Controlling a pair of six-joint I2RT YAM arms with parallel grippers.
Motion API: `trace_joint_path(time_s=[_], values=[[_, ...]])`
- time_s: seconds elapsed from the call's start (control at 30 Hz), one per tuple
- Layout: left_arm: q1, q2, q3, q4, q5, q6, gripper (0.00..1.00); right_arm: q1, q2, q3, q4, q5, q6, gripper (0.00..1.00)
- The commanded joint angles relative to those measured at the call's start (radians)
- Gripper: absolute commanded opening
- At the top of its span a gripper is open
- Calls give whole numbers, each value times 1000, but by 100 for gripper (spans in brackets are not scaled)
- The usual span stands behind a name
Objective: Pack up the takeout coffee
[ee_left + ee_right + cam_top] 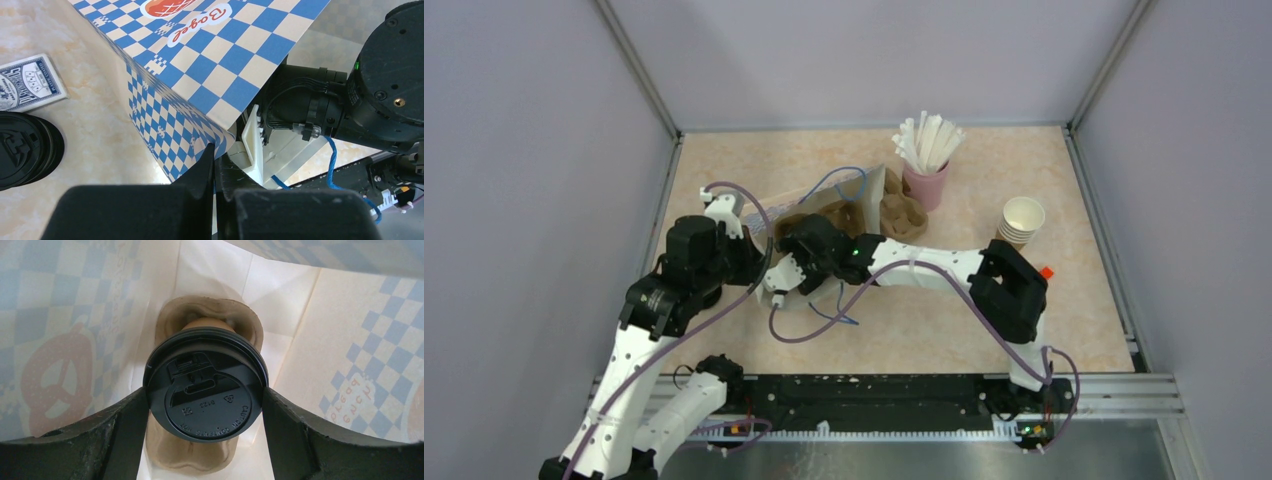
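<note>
Inside, right tool [205,402] grasping coffee [202,372] by lid, bag [320,315] walls close either side. Outside, left tool [215,160] clenched on bag rim.

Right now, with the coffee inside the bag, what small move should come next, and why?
Probably lower the right gripper slightly: its fingers flank the takeout coffee over the brown cup carrier, while the left gripper pinches the checkered bag.

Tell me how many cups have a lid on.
1: the takeout coffee, inside the checkered bag, gripped by the right gripper. The stacked cups are lidless; others may be hidden.
</note>
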State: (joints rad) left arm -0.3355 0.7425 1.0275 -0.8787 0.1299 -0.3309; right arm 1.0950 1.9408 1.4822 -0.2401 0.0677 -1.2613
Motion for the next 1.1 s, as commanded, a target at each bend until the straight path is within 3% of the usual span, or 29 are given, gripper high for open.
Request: trace_joint_path(time_s=[0.0,0.43,1.07], values=[[-8,-12,13,47,65,-34,0,9,57,19,38,61,15,59],[-8,4,24,42,45,-25,0,9,66,13,141,108,57,69],[-7,-3,39,30,12,-32,0,7,-95,-93,208,62,158,81]])
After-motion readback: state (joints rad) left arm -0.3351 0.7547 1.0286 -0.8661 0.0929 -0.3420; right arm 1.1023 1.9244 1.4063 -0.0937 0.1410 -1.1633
